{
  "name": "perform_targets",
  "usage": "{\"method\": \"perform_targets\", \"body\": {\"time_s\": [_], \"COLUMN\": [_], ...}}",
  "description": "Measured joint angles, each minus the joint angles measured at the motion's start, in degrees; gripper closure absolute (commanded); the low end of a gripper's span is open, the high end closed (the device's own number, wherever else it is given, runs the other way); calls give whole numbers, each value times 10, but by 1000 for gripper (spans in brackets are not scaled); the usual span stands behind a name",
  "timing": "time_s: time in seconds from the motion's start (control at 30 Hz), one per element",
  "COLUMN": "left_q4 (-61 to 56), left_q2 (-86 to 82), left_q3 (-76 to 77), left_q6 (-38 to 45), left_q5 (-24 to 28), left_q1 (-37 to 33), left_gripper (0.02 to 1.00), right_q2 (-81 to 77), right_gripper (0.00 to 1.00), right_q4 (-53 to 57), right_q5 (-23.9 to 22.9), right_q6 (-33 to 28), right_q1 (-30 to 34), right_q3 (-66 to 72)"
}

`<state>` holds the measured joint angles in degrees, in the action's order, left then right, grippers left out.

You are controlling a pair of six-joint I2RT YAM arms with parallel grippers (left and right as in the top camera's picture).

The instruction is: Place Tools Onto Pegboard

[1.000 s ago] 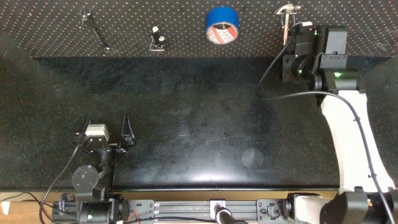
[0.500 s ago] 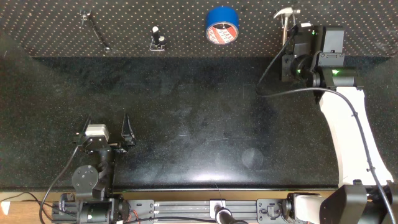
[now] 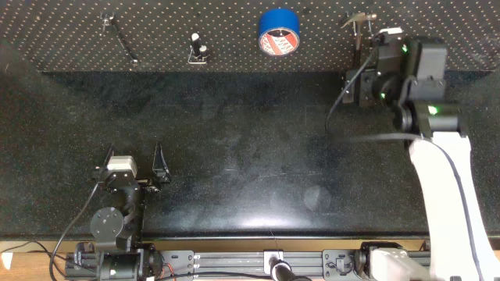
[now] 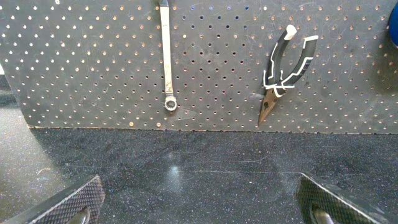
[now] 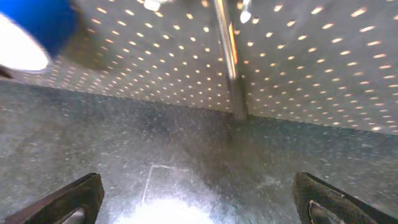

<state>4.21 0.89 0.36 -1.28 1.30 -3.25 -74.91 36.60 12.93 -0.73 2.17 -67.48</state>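
On the pegboard [image 3: 437, 23] hang a wrench [image 3: 119, 35], black-and-white pliers [image 3: 198, 48], a blue tape roll [image 3: 279, 33] and a hammer [image 3: 358, 27]. My right gripper [image 3: 366, 64] is open just in front of the hammer, at the board's foot. In its wrist view the hammer handle [image 5: 229, 59] hangs straight ahead, clear of the right gripper [image 5: 199, 208], with the tape roll [image 5: 31, 25] off to one side. My left gripper [image 3: 134, 161] rests open low on the table, facing the wrench [image 4: 166, 56] and the pliers [image 4: 283, 68] from afar.
The black table top [image 3: 250, 148] stretches bare between the two arms. A black cable [image 3: 336, 101] loops beside the right wrist. The pegboard [image 4: 74, 68] stands upright along the table's far edge.
My right gripper has risen a little by the pegboard, so less of the hammer handle now shows. The hammer stays hanging. The left arm has not moved.
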Motion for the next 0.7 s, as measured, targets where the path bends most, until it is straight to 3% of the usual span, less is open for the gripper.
{"method": "perform_targets", "body": {"time_s": [0.2,0.53,0.7], "left_q4": [0,0,0], "left_q2": [0,0,0], "left_q3": [0,0,0], "left_q6": [0,0,0], "left_q5": [0,0,0], "left_q1": [0,0,0], "left_gripper": [25,25,23], "right_q2": [145,322,394], "right_gripper": [1,1,1], "right_q4": [-80,-489,-526], "right_q5": [-4,-8,-28], "right_q6": [0,80,124], "right_q1": [0,0,-7], "right_q3": [129,439,494]}}
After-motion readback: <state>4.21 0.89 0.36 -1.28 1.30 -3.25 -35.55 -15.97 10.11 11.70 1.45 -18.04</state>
